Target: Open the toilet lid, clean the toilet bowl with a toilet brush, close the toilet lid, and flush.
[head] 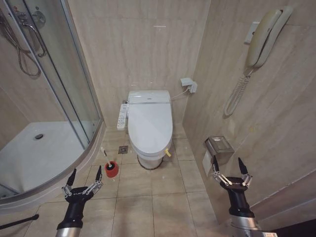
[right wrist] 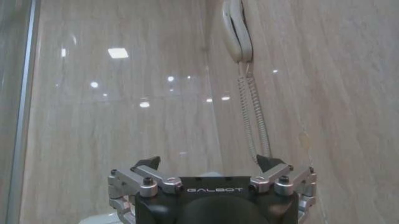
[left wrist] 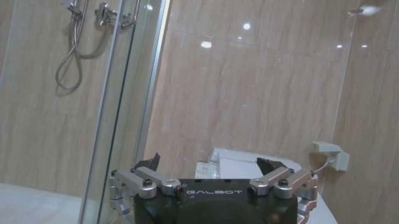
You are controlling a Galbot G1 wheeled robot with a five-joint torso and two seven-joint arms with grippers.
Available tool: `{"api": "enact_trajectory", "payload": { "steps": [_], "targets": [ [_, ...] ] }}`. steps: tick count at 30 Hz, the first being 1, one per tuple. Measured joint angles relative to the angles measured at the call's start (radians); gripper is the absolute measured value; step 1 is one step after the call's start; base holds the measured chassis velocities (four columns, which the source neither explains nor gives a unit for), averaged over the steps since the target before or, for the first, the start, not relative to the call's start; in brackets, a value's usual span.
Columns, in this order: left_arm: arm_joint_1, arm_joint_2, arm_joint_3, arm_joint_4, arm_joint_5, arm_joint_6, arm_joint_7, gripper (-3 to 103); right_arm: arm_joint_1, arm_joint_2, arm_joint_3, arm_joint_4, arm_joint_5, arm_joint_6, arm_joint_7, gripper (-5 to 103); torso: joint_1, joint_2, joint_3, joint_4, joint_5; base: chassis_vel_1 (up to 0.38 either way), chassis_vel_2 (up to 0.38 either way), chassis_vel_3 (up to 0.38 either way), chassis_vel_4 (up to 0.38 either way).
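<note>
Both pincers hang low in front of the robot, spread wide and holding nothing. On the left side, the left gripper [head: 85,178] hovers above the tiled floor [head: 148,207], its two black fingertips [head: 72,176] pointing up and apart, close to the curved edge of the shower tray [head: 29,158]. On the right side, the right gripper [head: 230,172] is raised beside the wall, just below a metal paper holder [head: 219,147], and its fingers are parted as well.

Ahead, against the back wall, stands the toilet with the toilet lid [head: 149,126] down and shut, so the toilet bowl is hidden beneath it. A small yellow tie [head: 168,153] sticks out at the lid's front right edge. A white control panel [head: 122,116] runs along the toilet's left side. On the floor to the left of the toilet's foot sits a red holder [head: 112,170], with the toilet brush [head: 107,160] standing in it, its thin white handle tilting up and away. The left gripper is near this holder but not touching it.

A wall phone [head: 264,37] with a coiled cord hangs on the right wall, and a small white socket box [head: 188,84] sits behind the toilet. From the left wrist, the left gripper [left wrist: 209,163] faces the back wall; from the right wrist, the right gripper [right wrist: 209,163] faces the wall below the phone [right wrist: 237,30].
</note>
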Motion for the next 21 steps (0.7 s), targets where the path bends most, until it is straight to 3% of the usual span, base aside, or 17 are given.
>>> {"api": "enact_trajectory", "payload": {
  "steps": [21],
  "targets": [
    [0.014, -0.003, -0.017, -0.007, 0.002, -0.005, 0.0, 100, 0.024, 0.0, -0.011, -0.017, 0.009, -0.003, 0.0, 100, 0.0, 0.0, 0.0, 0.0001, 0.0, -0.021, 0.026, 0.025, -0.023]
  ]
}}
